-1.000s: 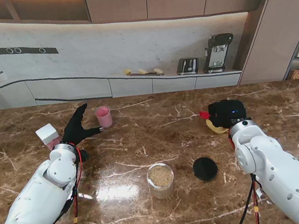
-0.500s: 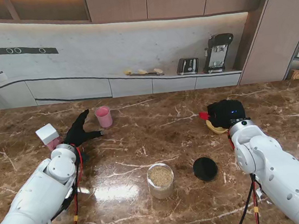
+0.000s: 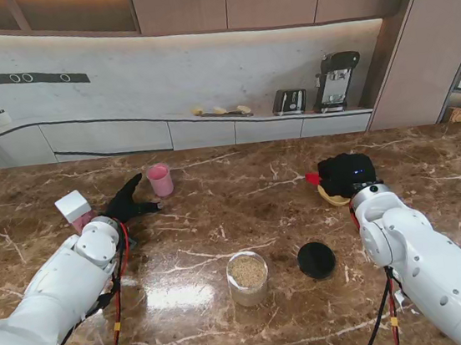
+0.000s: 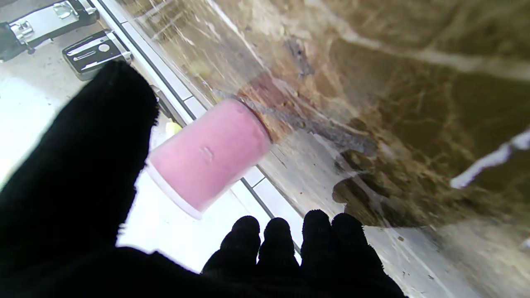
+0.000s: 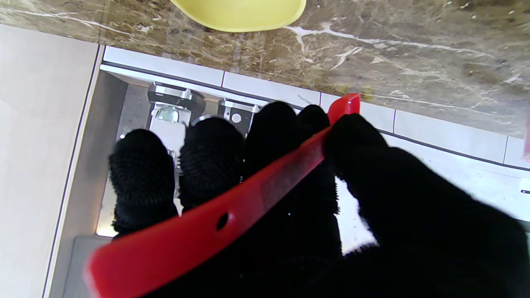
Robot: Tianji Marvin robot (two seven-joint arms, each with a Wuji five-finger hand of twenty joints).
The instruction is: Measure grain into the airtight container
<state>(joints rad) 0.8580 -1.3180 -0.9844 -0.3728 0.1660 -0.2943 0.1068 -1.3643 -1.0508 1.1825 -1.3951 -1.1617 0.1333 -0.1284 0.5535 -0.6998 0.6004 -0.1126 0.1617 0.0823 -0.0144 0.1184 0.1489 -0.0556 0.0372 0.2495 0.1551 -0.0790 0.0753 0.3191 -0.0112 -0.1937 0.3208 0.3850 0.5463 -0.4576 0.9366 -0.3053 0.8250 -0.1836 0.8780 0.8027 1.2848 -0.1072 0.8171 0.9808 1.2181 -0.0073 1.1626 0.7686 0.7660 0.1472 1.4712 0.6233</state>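
Brown marble table (image 3: 218, 208) fills the stand view; the glass container (image 3: 248, 278) of grain stands at lower centre, its black lid (image 3: 316, 259) just beside it on the right; the pink cup (image 3: 160, 180) stands at upper left, near the left hand (image 3: 125, 204), whose fingers are spread and hold nothing; a white box (image 3: 72, 206) is further left. In the left wrist view the cup (image 4: 209, 154) is apart from the fingers (image 4: 244, 236). In the right wrist view the right hand (image 5: 290, 198) grips a red scoop handle (image 5: 232, 215); a yellow bowl (image 5: 240, 14) is at the top edge.
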